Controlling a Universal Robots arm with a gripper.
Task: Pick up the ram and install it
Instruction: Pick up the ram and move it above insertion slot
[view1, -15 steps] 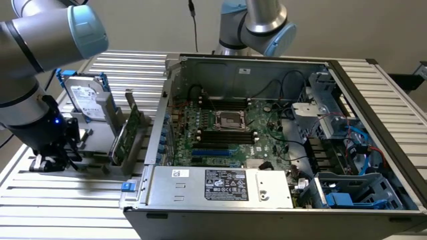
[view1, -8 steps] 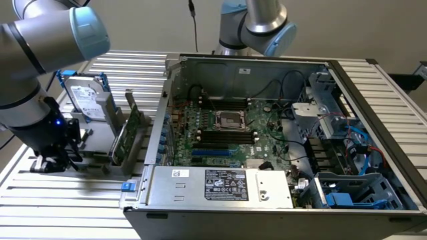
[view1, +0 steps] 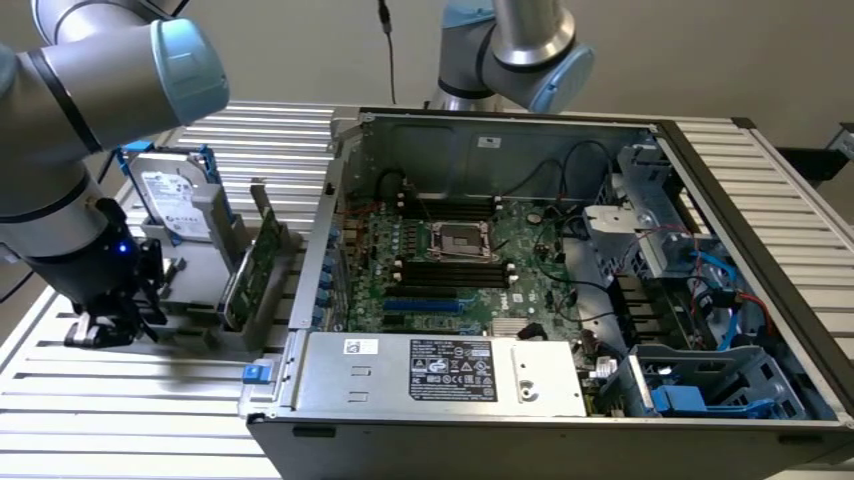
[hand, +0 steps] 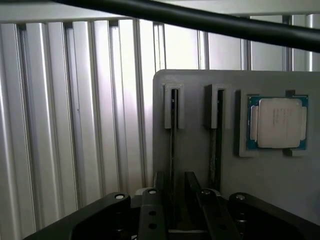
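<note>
The worktop (view1: 134, 400) is a bed of ribbed, silvery metal slats running across the scene, with a plain pale wall (view1: 307, 50) behind it and a black cable (view1: 388, 40) hanging down the wall. An open case (view1: 761, 230) lies on the slats, its motherboard (view1: 454, 270) facing up. On the exterior view's left stands a grey holder (hand: 200, 100) with a drive (view1: 174, 195) and an upright green card (view1: 260, 265). The tool (hand: 175, 205) hangs low over this holder with its fingers part open, gripping nothing. The ram (hand: 172, 140) sits edge-on in a holder slot and runs between the fingers, clear of both. A second stick (hand: 216, 135) fills the neighbouring slot, with a processor (hand: 278, 122) just beside it.
</note>
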